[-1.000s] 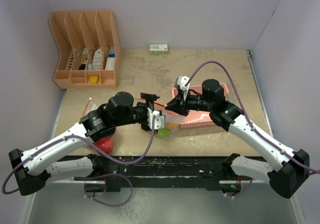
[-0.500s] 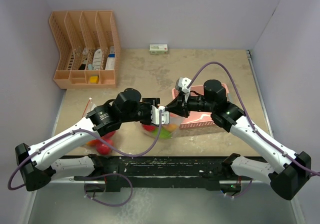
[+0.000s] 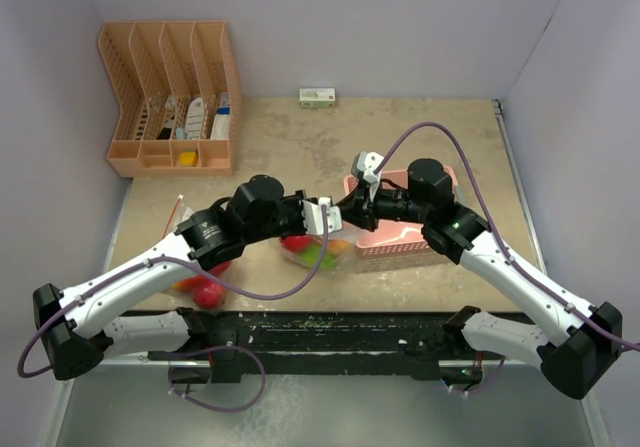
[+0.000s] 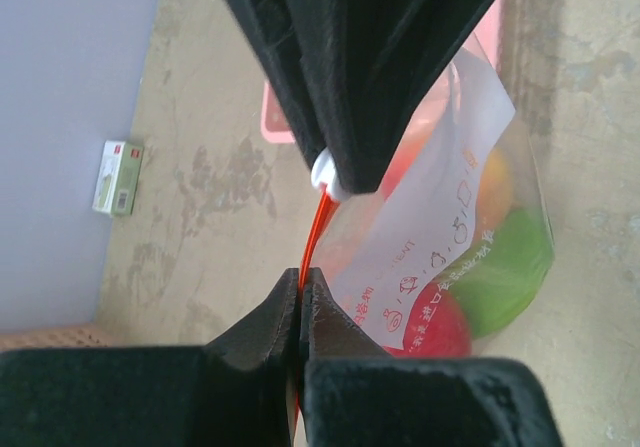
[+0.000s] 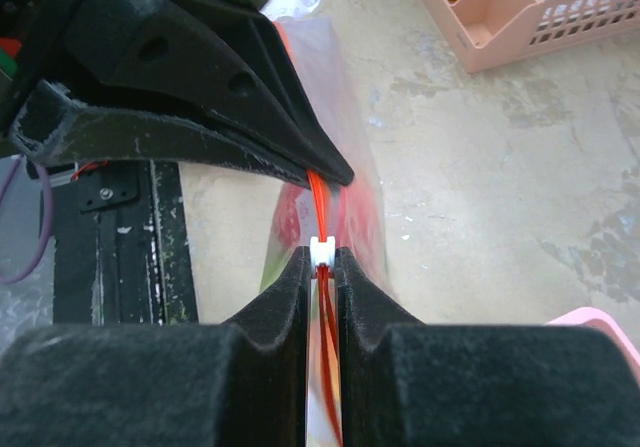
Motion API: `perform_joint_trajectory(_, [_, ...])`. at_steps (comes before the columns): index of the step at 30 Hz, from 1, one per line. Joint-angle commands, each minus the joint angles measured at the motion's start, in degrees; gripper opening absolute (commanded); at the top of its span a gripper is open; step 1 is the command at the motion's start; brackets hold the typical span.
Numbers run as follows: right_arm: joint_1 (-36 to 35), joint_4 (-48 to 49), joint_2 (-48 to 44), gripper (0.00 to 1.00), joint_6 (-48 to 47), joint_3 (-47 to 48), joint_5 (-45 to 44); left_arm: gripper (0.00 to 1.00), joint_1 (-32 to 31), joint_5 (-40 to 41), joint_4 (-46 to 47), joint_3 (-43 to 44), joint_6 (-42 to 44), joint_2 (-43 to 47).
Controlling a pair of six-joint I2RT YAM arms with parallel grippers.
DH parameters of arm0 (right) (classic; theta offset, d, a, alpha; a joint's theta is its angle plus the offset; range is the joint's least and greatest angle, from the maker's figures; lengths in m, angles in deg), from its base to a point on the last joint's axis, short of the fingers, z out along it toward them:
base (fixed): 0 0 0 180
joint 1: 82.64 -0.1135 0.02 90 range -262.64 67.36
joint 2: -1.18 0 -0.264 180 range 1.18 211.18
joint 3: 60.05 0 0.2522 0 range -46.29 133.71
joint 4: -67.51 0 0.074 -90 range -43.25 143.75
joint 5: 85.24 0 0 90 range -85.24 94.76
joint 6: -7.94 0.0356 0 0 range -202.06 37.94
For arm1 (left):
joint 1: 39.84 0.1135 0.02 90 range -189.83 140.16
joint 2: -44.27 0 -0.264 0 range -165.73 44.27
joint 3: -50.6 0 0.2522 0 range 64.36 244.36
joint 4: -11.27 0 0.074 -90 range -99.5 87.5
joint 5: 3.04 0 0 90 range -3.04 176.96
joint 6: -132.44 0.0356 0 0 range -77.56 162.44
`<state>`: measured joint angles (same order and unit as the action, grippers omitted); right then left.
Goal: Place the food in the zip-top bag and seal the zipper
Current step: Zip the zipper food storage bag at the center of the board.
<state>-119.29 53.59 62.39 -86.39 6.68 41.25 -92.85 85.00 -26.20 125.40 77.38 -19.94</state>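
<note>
Jaws of left gripper pinch the red zipper of the zip-top bag; right gripper clamps its white slider.

1. bag: thin clear plastic film, glossy and creased, with one opaque white printed panel.
2. zipper strip: orange-red plastic, smooth. slider: hard white plastic, smooth.
3. toy food inside the bag, green piece and red piece: plastic, glossy, smooth.
4. left gripper and right gripper: black, matt, finely grainy; looks like plastic.
5. table: beige, mottled, matt, stone-like, with patchy wear.
6. basket: pink plastic, slotted walls, slight sheen.
7. organizer: peach plastic lattice, matt.
8. small box: looks like printed cardboard.
9. walls: pale, flat, matt.
</note>
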Motion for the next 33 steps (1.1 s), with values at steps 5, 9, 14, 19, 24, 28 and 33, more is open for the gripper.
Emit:
perform_joint_trajectory(5, [0.15,1.04,0.32,0.0,1.86,-0.06,-10.19,0.0,0.5,18.99,-0.82,-1.3,-1.29,7.09])
perform_joint_trajectory(9, [0.13,0.84,0.51,0.0,2.54,-0.21,-12.84,0.0,0.49,24.62,-1.39,-1.92,-1.04,7.75])
perform_joint_trajectory(14, [0.08,0.69,0.49,0.0,4.28,-0.26,-19.37,0.0,0.47,25.13,-2.04,-2.52,-1.52,7.95])
perform_joint_trajectory(19, [0.11,0.03,1.07,0.0,5.96,0.02,-26.58,0.0,0.53,26.72,-2.63,-2.98,-1.93,7.61])
perform_joint_trajectory(24, [0.1,-0.2,1.3,0.28,7.61,0.45,-30.87,0.0,0.46,26.92,-1.75,-3.2,-2.93,7.28])
perform_joint_trajectory(28, [0.13,0.43,1.15,0.83,9.83,1.39,-29.89,0.0,0.52,27.16,0.28,-2.76,-4.9,5.49])
perform_joint_trajectory(33, [0.15,-0.05,2.14,1.0,14.16,2.66,-35.51,0.01,0.59,33.66,6.22,-2.05,-9.66,2.51])
